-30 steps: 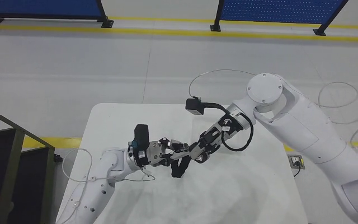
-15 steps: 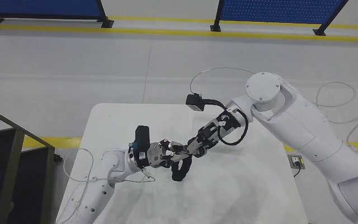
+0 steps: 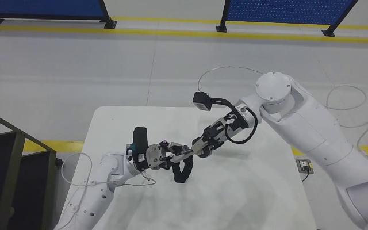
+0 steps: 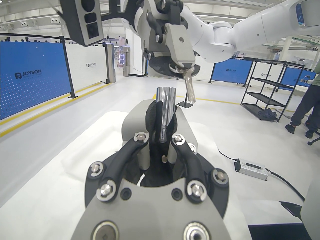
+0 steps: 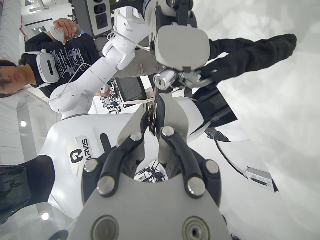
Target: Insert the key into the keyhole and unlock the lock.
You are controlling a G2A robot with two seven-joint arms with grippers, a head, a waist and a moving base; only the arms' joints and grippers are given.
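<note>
Chrome, likely slippery, the lock (image 4: 165, 108) is clamped in the left tool (image 4: 160, 119); the thin, stiff key (image 4: 189, 88) is pinched at its head by the right tool (image 4: 181, 66), blade just beside the lock

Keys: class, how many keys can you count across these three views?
1. The key hangs from the right tool, close to the lock held in the left tool, not yet inserted. A second key could be hidden inside that grip.
</note>
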